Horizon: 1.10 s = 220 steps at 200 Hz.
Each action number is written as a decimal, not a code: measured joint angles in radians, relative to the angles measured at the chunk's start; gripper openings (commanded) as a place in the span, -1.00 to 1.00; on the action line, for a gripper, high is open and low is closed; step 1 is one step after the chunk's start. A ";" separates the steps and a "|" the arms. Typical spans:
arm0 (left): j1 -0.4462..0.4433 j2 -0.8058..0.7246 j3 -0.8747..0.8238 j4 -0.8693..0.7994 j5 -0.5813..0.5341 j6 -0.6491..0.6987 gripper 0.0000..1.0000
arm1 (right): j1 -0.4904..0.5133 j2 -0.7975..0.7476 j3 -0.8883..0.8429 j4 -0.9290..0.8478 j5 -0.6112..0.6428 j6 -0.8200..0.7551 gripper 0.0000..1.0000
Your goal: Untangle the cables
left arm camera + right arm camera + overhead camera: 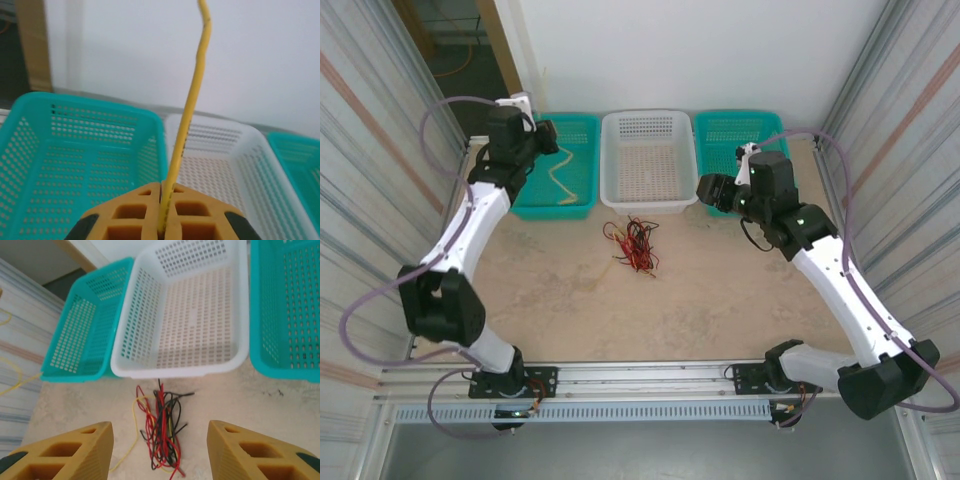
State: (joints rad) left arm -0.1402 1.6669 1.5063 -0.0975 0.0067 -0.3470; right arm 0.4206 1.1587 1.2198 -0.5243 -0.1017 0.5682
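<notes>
No legible text, no labels, no numbers — nothing readable anywhere

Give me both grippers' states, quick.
Left gripper: closed on the yellow cable.
Right gripper: open, nothing between its fingers.

A robotics lab test cell: a left arm and a right arm are bolted to an aluminium rail at 6 o'clock of a table. Ribbed panels fence it at 9 and 3 o'clock, and a white wall stands at 12.
</notes>
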 measured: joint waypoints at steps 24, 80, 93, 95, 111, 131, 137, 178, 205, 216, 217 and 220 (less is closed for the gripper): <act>0.008 0.130 0.084 0.005 -0.050 -0.019 -1.00 | 0.000 -0.002 -0.019 -0.002 -0.005 0.000 -0.03; 0.007 0.358 0.222 -0.010 -0.172 -0.019 0.19 | 0.000 0.014 -0.021 -0.008 -0.007 -0.004 -0.09; 0.008 0.378 0.231 -0.013 -0.196 -0.014 0.43 | 0.000 0.035 -0.021 -0.008 -0.011 -0.005 -0.10; 0.008 0.380 0.232 -0.013 -0.200 -0.014 0.46 | 0.000 0.039 -0.021 -0.008 -0.012 -0.005 -0.10; 0.008 0.381 0.232 -0.018 -0.220 -0.008 0.54 | 0.000 0.069 -0.021 -0.007 -0.027 -0.005 -0.11; 0.008 0.368 0.237 -0.019 -0.233 0.003 0.52 | 0.005 0.103 -0.021 -0.008 -0.035 -0.005 -0.10; 0.008 0.355 0.232 -0.020 -0.236 0.003 0.51 | 0.010 0.109 -0.020 -0.008 -0.036 -0.005 -0.10; -0.010 0.053 0.027 -0.029 -0.230 -0.032 0.34 | 0.105 0.112 -0.020 -0.008 -0.022 -0.002 -0.03; -0.082 -0.276 -0.175 -0.036 -0.182 -0.074 0.18 | 0.178 0.100 -0.045 -0.001 0.017 0.003 0.01; -0.135 -0.399 -0.262 -0.040 -0.154 -0.091 0.11 | 0.210 0.095 -0.068 0.000 0.040 0.007 0.02; -0.142 -0.413 -0.274 -0.041 -0.153 -0.092 0.11 | 0.213 0.095 -0.070 -0.001 0.043 0.008 0.01; -0.156 -0.441 -0.296 -0.046 -0.143 -0.098 0.09 | 0.219 0.095 -0.076 -0.001 0.050 0.009 0.01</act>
State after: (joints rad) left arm -0.2962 1.2263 1.2098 -0.1436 -0.1360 -0.4450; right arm 0.6399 1.2541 1.1439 -0.5251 -0.0521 0.5770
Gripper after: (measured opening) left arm 0.577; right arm 0.506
